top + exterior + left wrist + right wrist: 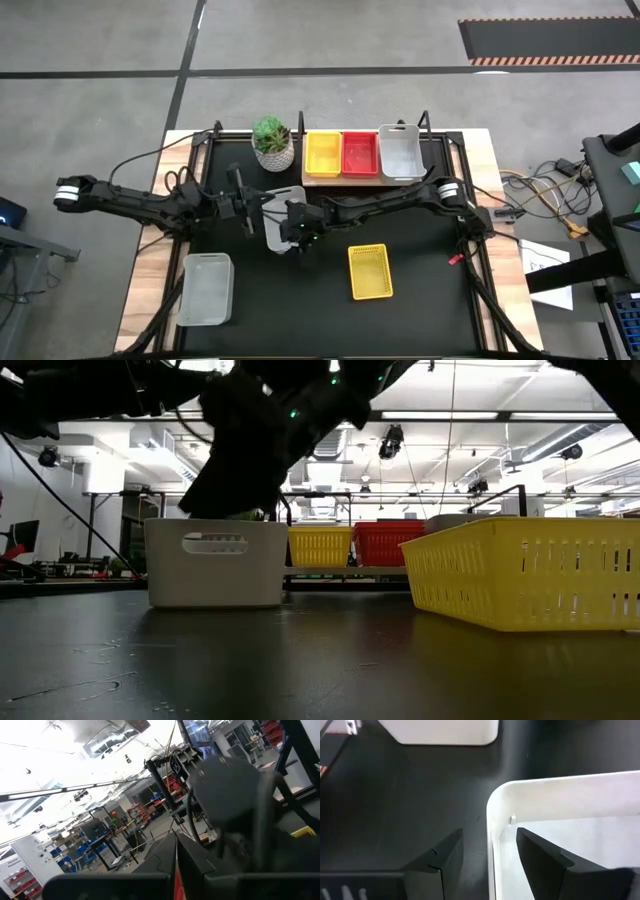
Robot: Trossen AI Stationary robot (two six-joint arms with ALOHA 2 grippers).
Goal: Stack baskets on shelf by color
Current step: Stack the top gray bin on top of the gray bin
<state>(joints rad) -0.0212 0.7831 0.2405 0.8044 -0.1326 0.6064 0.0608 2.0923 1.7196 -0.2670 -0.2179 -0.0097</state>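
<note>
A grey-white basket [283, 196] [215, 560] rests flat on the black tabletop, left of centre. My right gripper [297, 228] [490, 832] hangs over its near corner, open. One finger [437, 862] stands outside the basket's wall [491, 815] and the other [545, 862] inside it, with no touch that shows. My left gripper [250, 208] [176, 855] is raised beside the basket's left side, shut and empty. On the wooden shelf [325, 181] at the far edge sit a yellow basket [322, 153], a red one [360, 153] and a grey-white one [401, 152].
A loose yellow basket [369, 271] [520, 570] lies right of centre near the front. Another grey-white basket [205, 288] [445, 732] lies at the front left. A white plant pot [273, 143] stands left of the shelf. Cables run along both table sides.
</note>
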